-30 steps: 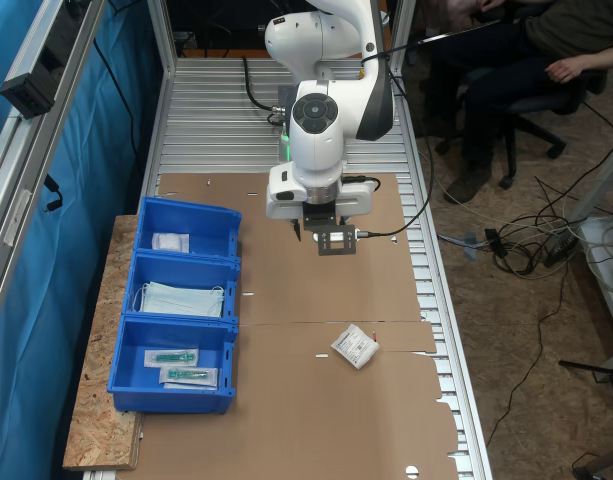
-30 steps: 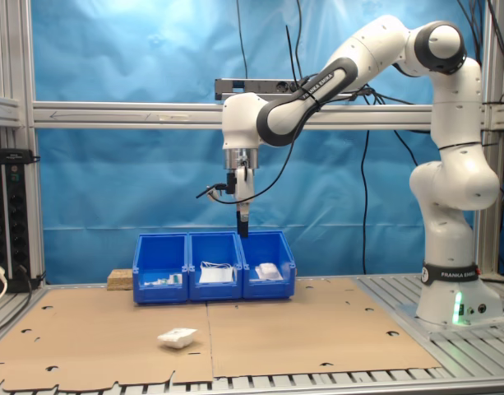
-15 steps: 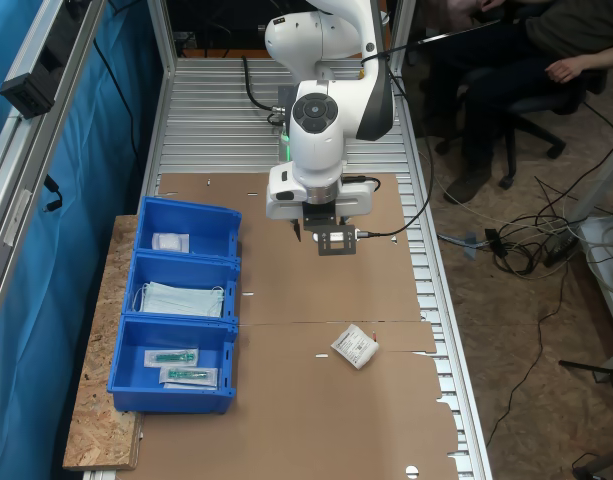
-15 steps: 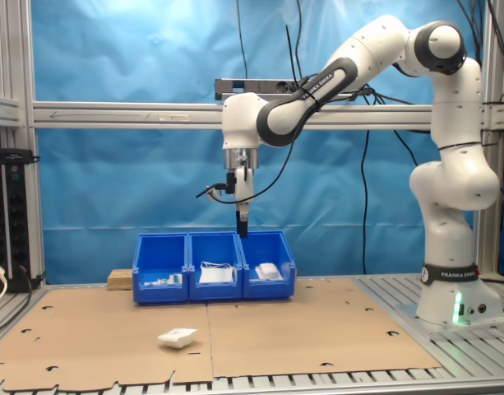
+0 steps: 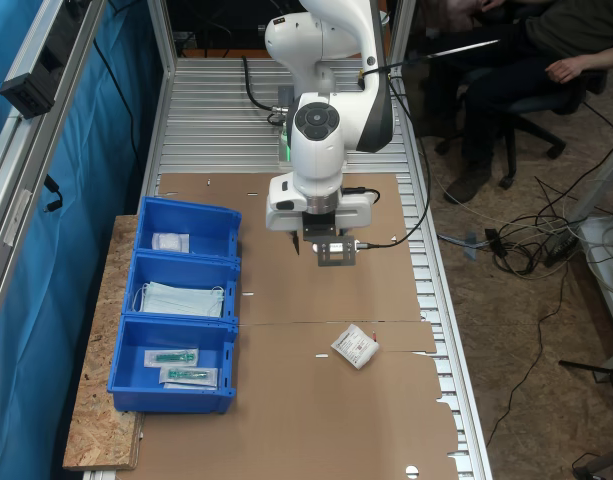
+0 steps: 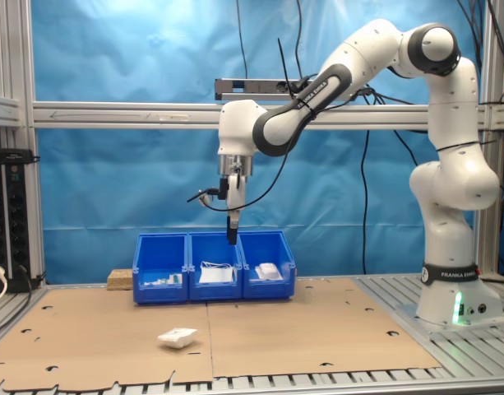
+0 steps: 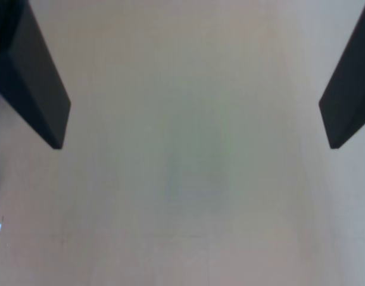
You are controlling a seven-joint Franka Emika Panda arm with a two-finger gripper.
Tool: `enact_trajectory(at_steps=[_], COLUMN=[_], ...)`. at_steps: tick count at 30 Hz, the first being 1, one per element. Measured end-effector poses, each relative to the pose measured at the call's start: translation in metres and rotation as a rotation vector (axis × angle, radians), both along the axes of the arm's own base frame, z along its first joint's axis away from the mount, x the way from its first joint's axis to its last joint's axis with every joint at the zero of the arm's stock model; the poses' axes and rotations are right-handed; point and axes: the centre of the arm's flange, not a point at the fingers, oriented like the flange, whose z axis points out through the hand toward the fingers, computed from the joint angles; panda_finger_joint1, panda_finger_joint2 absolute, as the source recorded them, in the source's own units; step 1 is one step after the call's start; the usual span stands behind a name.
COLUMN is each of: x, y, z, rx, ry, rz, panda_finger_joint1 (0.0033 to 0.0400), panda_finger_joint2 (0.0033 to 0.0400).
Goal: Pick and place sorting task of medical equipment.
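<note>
White crinkly packet with faint dark print, flat on brown cardboard, well apart from blue bins. Gripper high above, fingers spread wide, empty.

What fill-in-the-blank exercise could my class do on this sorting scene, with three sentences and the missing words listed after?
1. The white packet lies on the brown ____, outside the bins.
2. The blue bin in the middle of the row holds pale blue face ____.
3. The pincer hangs above the cardboard with its fingers wide ____ and nothing between them.

Missing words: cardboard; masks; open
</note>
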Motion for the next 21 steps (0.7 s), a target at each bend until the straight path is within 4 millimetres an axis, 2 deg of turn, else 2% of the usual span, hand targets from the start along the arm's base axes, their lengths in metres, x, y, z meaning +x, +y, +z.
enact_trajectory(at_steps=[7,9,21], x=[0.011,0.020,0.060], y=[0.005,0.011,0.031], z=[-0.020,-0.029,-0.049], rx=[-0.016,-0.022,-0.022], ry=[-0.016,-0.025,-0.064], rz=[0.009,0.020,0.057], panda_finger_joint1=[0.0400,0.0400,0.0400], panda_finger_joint2=[0.0400,0.0400,0.0400])
